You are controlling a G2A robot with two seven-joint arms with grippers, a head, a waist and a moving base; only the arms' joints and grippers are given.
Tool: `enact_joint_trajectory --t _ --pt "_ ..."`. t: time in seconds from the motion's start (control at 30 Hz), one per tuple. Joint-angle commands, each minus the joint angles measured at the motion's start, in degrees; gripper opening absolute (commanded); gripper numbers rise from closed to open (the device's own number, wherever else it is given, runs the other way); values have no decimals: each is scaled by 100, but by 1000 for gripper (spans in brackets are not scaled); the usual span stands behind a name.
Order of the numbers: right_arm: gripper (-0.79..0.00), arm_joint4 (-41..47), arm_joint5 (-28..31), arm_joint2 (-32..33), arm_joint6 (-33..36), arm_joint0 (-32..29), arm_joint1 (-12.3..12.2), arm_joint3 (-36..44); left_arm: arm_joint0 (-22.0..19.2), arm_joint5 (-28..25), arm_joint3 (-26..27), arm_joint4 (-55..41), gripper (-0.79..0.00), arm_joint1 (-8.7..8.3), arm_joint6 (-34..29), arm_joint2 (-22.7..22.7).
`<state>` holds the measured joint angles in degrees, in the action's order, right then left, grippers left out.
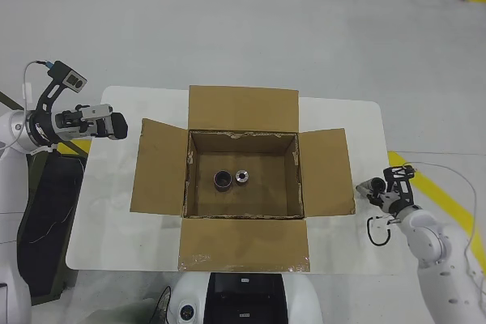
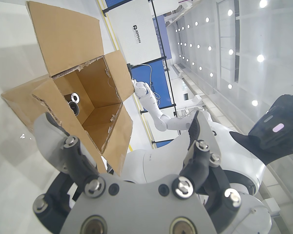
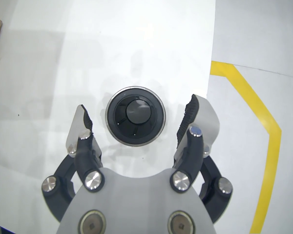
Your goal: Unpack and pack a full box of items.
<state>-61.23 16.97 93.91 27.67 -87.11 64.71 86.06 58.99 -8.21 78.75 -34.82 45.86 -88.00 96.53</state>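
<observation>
While the right gripper (image 3: 138, 109) hangs over the table (image 3: 136, 37) near its right edge, its fingers (image 3: 74, 130) stand spread wide on either side of a black round part (image 3: 136, 115) with a metal rim. That part stands upright on the table, and neither pad touches it. The left gripper (image 2: 122, 120) is held above the table's left side, its fingers likewise wide apart and holding nothing, pointed towards the open cardboard box (image 1: 243, 109) at the table's middle. On the box floor lie 2 small round parts side by side: a dark ring (image 1: 223, 179) and a silver-topped one (image 1: 241, 176).
</observation>
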Motion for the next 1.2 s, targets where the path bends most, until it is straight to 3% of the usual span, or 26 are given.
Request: enact_joint_trajectory --t 0.0,0.17,0.23,0.3,0.37,0.53,0.87,1.17 --pt "-80 38 -45 -31 -49 61 5 -110 0 0 0 0 0 0 0 0" --pt "-135 86 -100 -91 -169 152 12 -265 0 0 0 0 0 0 0 0" --pt "-219 92 -113 -121 -209 187 15 -305 0 0 0 0 0 0 0 0" --pt "-379 111 -117 -152 -239 220 18 -344 0 0 0 0 0 0 0 0" --pt "-486 144 -113 -174 -263 247 20 -371 0 0 0 0 0 0 0 0" --pt "-600 172 -117 -197 -301 264 17 -369 0 0 0 0 0 0 0 0" --pt "-782 267 -117 -110 -411 -19 0 225 0 0 0 0 0 0 0 0" --pt "-785 313 -184 125 -450 -444 -26 1283 0 0 0 0 0 0 0 0"
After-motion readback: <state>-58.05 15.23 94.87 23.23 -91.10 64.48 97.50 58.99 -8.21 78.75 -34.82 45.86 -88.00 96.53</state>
